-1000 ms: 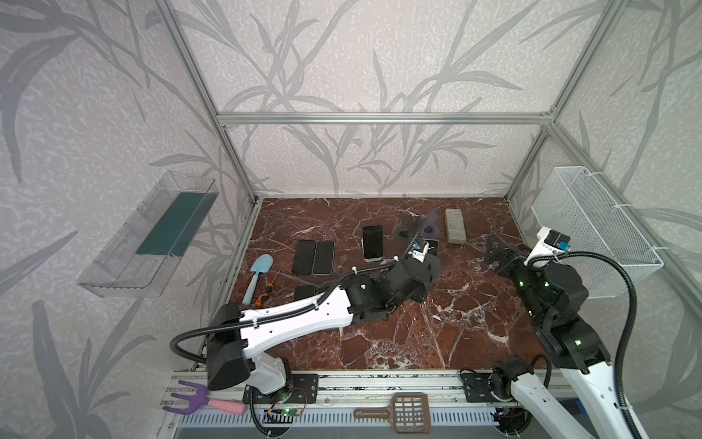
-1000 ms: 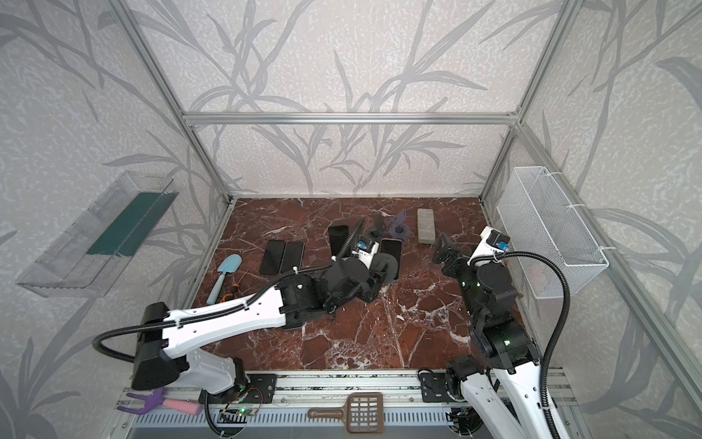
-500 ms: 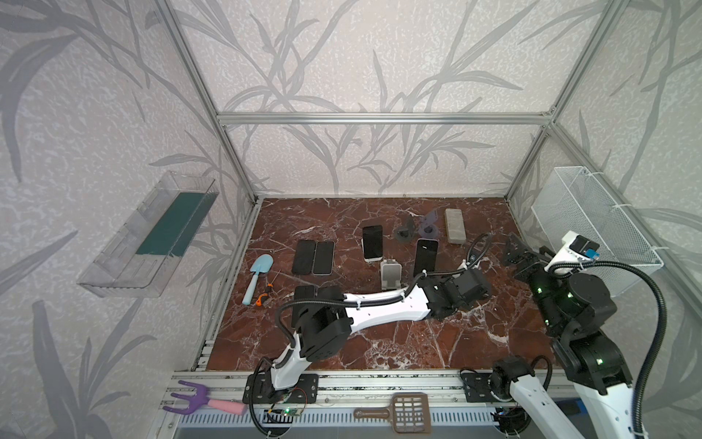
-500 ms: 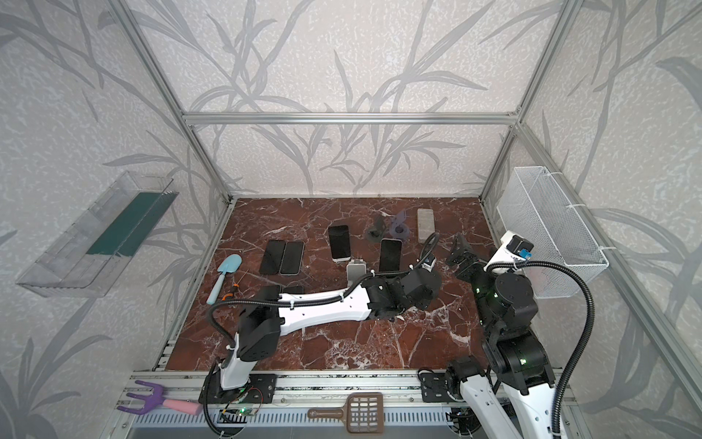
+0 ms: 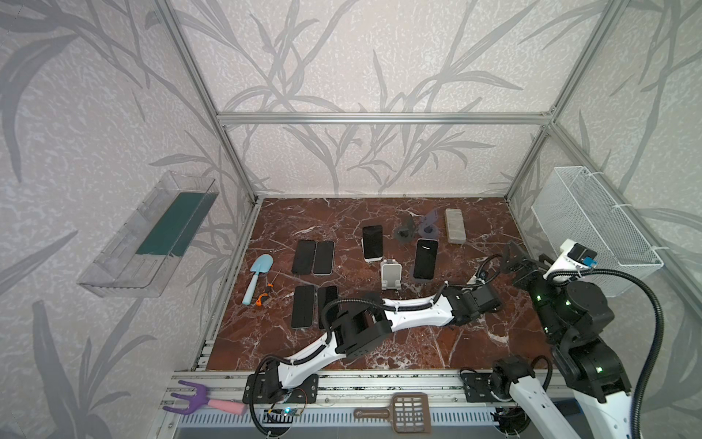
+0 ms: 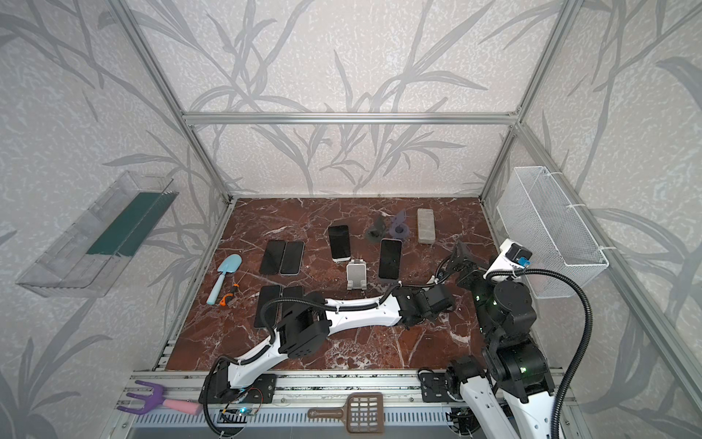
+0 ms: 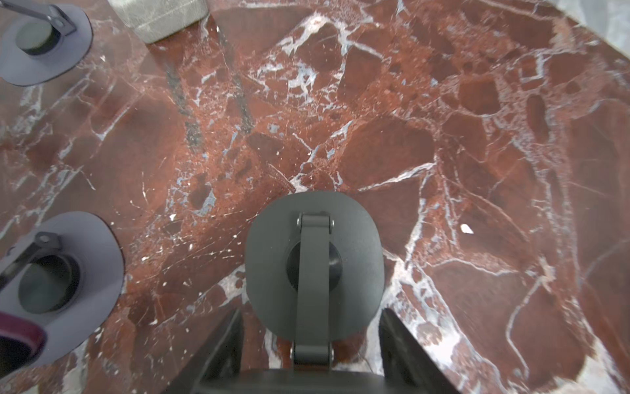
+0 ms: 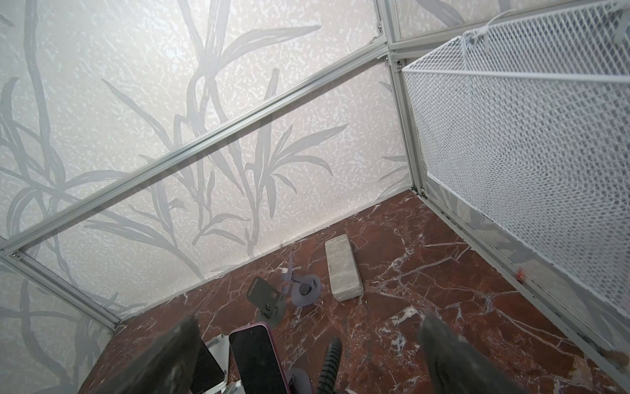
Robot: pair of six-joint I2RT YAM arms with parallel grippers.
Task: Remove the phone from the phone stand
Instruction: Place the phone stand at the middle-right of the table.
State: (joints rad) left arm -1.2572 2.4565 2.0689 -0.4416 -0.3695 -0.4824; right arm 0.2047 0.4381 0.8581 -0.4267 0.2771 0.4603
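On the red-brown marble tabletop (image 5: pixel 437 353), the right tool (image 8: pixel 310 322) hangs released and empty, while the left tool (image 7: pixel 310 314) looks clenched on a dark grey round hinged stand (image 7: pixel 313 266). The pink-cased black phone (image 8: pixel 259 361) leans on its lavender disc-based stand (image 7: pixel 99 266) just beside. The right tool should pinch the phone's long edges and lift along its lean, leaving that stand undisturbed.

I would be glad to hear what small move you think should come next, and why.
Probably lower the open right gripper toward the top edge of the pink-cased phone. That phone leans on its lilac round-based stand, those jaws are empty, and the left gripper seems to hold a bare dark grey stand.
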